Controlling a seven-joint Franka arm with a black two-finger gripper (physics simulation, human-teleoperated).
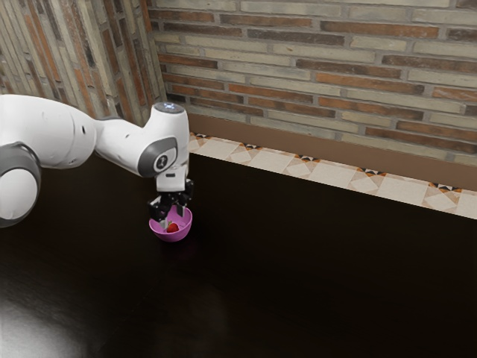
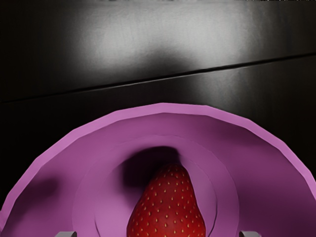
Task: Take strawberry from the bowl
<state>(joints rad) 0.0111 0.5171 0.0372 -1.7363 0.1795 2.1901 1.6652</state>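
My gripper [image 1: 173, 218] points down into the pink bowl [image 1: 172, 237], its two fingers apart on either side of the space over the red strawberry [image 1: 172, 228]. In the wrist view, the tips of my gripper [image 2: 158, 234] peek in at two separate spots, with the strawberry [image 2: 168, 205] between them and not touched by either. The strawberry lies on the floor of the bowl [image 2: 163, 108], and its near part is cut off from that view.
A dark, glossy table [image 1: 298, 276] carries the bowl. Behind the table are a patterned tile strip [image 1: 328, 173] and a brick wall [image 1: 320, 67]. The white arm comes in from the exterior view's left.
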